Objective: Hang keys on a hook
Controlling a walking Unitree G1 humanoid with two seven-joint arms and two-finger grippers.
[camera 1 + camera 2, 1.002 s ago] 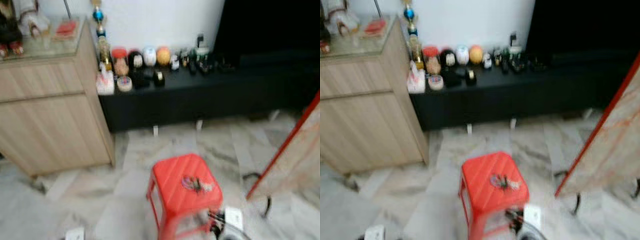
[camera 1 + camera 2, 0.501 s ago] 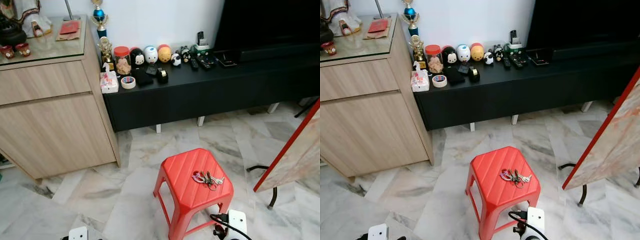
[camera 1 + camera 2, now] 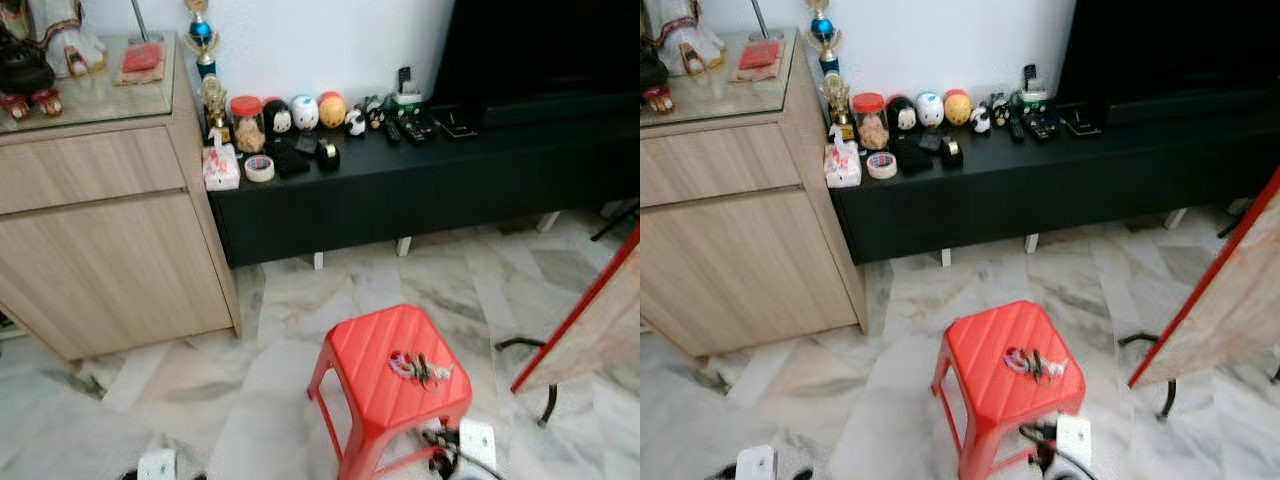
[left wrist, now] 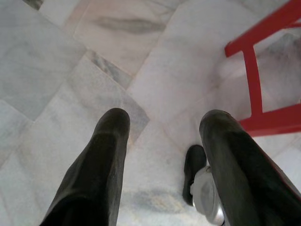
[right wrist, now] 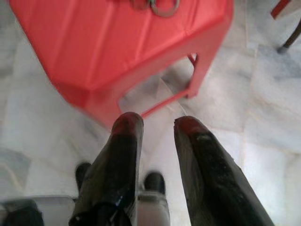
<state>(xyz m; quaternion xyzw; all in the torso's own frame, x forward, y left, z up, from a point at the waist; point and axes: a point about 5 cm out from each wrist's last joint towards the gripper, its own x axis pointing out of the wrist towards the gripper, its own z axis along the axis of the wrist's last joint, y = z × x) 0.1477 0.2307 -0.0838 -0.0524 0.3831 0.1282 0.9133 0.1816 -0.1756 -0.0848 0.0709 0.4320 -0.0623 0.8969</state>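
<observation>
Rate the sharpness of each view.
Left eye view: slightly soft, bunch of metal keys on the red plastic stool still readable. Right eye view: similar mild blur. Left wrist view: left hand sharp. Right wrist view: right hand sharp, stool smeared.

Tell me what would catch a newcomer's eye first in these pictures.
The bright red plastic stool on the pale marble floor stands out most, with a bunch of keys lying on its seat. Behind it, a row of small round figurines lines the long black low cabinet, beside a light wooden sideboard.
</observation>
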